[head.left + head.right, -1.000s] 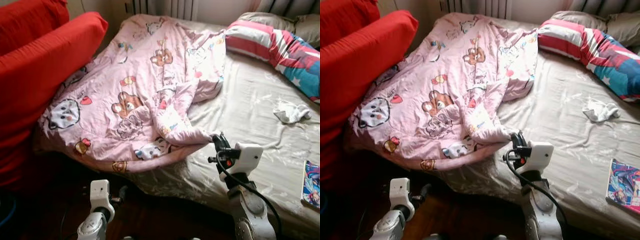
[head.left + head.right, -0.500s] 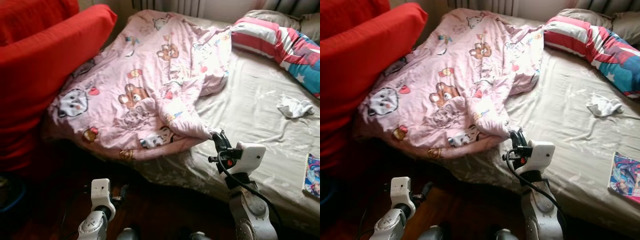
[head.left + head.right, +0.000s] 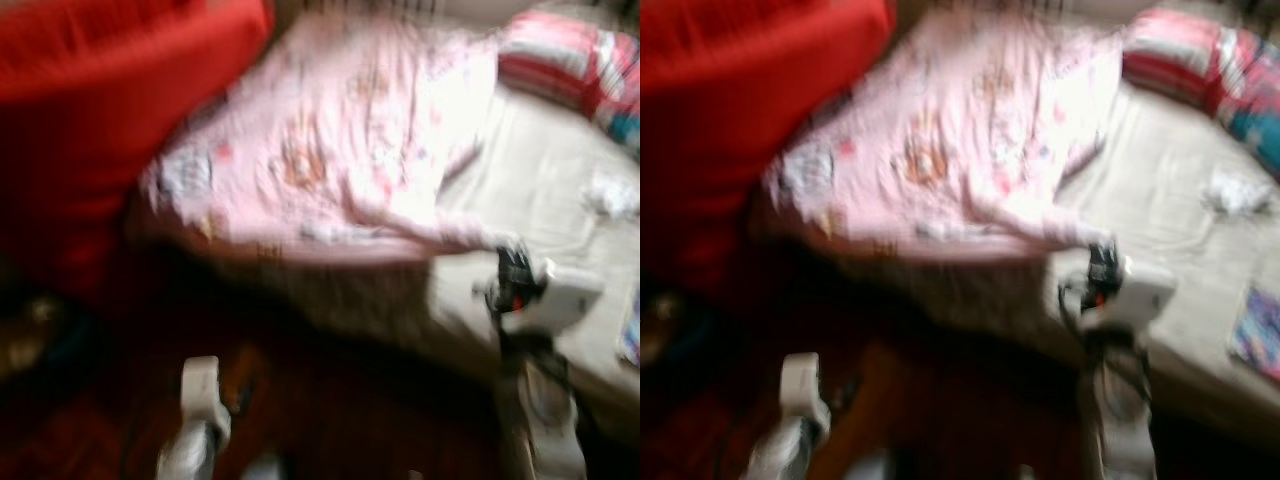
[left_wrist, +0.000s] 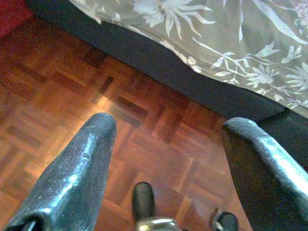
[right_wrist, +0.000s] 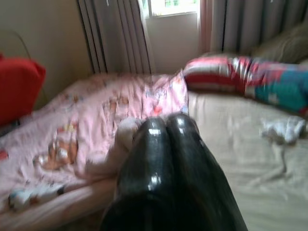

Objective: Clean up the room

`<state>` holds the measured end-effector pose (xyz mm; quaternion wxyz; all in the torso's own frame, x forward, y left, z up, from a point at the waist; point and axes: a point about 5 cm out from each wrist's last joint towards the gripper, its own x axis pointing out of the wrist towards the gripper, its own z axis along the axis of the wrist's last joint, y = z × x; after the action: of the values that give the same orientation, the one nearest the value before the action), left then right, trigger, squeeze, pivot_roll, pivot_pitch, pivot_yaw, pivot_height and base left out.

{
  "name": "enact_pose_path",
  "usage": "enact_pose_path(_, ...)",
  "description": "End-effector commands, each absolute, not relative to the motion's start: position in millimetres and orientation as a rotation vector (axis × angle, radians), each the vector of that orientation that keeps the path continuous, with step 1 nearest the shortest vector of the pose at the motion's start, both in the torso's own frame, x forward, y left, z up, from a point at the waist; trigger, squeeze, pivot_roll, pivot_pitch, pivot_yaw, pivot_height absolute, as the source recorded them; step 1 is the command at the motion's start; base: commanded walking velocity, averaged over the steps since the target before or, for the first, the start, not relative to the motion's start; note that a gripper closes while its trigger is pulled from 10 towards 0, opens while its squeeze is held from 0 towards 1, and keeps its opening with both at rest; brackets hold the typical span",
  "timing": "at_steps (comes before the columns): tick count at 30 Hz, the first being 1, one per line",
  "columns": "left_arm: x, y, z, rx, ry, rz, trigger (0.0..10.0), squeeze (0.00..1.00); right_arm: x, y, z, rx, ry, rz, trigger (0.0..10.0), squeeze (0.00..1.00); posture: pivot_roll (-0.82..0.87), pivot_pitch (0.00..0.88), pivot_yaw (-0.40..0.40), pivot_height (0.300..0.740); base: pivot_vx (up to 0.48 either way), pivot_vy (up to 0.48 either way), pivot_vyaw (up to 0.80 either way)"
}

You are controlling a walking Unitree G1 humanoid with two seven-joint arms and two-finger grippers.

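Blurred head views, camera plainly on the move. Pink quilt heaped across the near-left part of the bed, one edge spilling over the side toward the dark floor. A twisted tail of it running down toward the bed's near edge, ending right at the right gripper. Fingers there pressed together, tips side by side with no gap; pale pink cloth bunched just beside them in the right wrist view, but too smeared to say whether any of it is pinched. Left gripper hanging low over parquet beside the bed frame, fingers spread wide, nothing between them.

Red cushions stacked left of the quilt. Striped pillow at the head of the bed, a small white cloth on the bare sheet, a book near the right edge.

On handling, a guess: soft, limp, bulky rather than heavy, likely to drag and snag instead of sliding clean. Best hold probably a corner or the hem of that trailing tail, pinched deep so the fabric does not slip out. Second grip from the left side likely needed to spread it flat.
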<state>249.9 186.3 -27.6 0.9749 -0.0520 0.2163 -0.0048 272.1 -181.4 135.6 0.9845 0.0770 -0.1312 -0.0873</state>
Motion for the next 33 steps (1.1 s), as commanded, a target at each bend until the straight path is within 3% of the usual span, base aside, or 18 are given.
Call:
enact_pose_path(1, 242.1, 188.0, -34.4, -0.090, 0.479, -0.011, 10.0, 0.00, 267.6, -189.4, 147.5, 0.115, -0.336, -0.220, 10.0, 0.00, 0.01, 0.180, 0.008, 0.740, 0.000, 0.000, 0.00)
enact_pose_path(4, 242.2, 188.7, -34.4, -0.083, 0.480, -0.014, 10.0, 0.00, 264.5, -168.8, 161.5, -0.021, -0.414, -0.097, 10.0, 0.00, 0.01, 0.183, 0.012, 0.740, 0.000, 0.000, 0.00)
enact_pose_path(9, 242.3, 188.1, -34.6, -0.079, 0.483, -0.018, 10.0, 0.00, 262.0, -151.4, 168.9, -0.015, -0.437, -0.007, 10.0, 0.00, 0.00, 0.184, 0.012, 0.740, 0.000, 0.000, 0.00)
enact_pose_path(14, 242.1, 186.4, -34.9, -0.071, 0.485, -0.027, 10.0, 0.00, 255.5, -132.3, 184.1, -0.133, -0.517, 0.098, 10.0, 0.00, 0.00, 0.185, 0.012, 0.740, 0.000, 0.000, 0.00)
enact_pose_path(19, 242.1, 185.6, -35.2, -0.071, 0.487, -0.028, 10.0, 0.00, 254.9, -132.9, 185.0, -0.114, -0.510, 0.088, 10.0, 0.00, 0.00, 0.185, 0.009, 0.740, 0.000, 0.000, 0.00)
enact_pose_path(26, 241.8, 184.3, -35.8, -0.074, 0.491, -0.030, 10.0, 0.00, 258.2, -161.4, 128.0, 0.013, -0.194, -0.079, 10.0, 0.00, 0.00, 0.185, 0.005, 0.740, 0.000, 0.000, 0.00)
enact_pose_path(33, 241.1, 184.2, -36.4, -0.075, 0.495, -0.032, 10.0, 0.00, 247.4, -165.3, 76.8, 0.229, 0.063, -0.057, 10.0, 0.00, 0.00, 0.184, 0.005, 0.740, 0.000, 0.000, 0.00)
